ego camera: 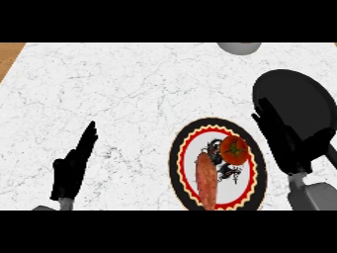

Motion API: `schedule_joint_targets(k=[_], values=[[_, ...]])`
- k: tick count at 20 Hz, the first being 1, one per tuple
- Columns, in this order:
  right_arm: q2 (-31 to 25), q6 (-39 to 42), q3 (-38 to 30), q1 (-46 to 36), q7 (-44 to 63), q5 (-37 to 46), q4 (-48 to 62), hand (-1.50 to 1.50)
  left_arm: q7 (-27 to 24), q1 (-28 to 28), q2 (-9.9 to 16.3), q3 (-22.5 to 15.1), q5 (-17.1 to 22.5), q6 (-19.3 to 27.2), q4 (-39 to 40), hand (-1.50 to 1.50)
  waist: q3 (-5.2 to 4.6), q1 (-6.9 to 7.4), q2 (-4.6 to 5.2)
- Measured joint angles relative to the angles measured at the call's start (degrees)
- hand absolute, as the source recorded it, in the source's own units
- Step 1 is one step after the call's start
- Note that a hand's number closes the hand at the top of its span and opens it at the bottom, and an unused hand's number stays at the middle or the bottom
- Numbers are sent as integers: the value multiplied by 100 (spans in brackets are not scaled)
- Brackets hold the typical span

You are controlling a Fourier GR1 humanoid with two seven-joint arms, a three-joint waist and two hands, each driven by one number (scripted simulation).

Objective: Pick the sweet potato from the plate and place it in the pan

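Head view: the sweet potato (206, 181) is seen lying on the plate (179, 163), at 7 o'clock from a tomato (234, 149); the black pan (295, 101) is located at 1 o'clock of the plate; the right hand (282, 141) is extended flat between them, nothing held; the left hand (74, 165) is likewise straight and empty.

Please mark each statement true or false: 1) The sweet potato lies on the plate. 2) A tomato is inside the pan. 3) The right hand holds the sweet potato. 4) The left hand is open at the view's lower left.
1) True: the sweet potato lies on the plate.
2) False: the tomato sits on the plate; the pan holds nothing visible.
3) False: the right hand is open, between plate and pan, holding nothing.
4) True: the left hand rests there, fingers straight.
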Motion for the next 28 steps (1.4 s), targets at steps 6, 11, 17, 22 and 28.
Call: schedule_joint_targets(k=[6,11,17,22,28], values=[[36,1197,137,-611,-269,-429,-577,150,-323,-318,-70,75,-14,-114,-503,0,-80,65,31],[-603,1424,-8,-193,-613,146,-805,-150,-388,-394,-300,14,-12,-167,-889,0,-109,-38,42],[-1248,2234,-203,211,-1433,719,-862,-150,-537,-259,-330,104,2,-355,-1040,0,-110,-50,62],[-1574,2512,-208,-77,-1227,1162,-1064,-150,-441,-367,-412,166,-58,-414,-1000,0,-112,-41,68],[-1673,2749,271,-754,-335,1763,-1323,-150,-419,-381,-465,209,-99,-488,-1009,0,-117,5,71]])
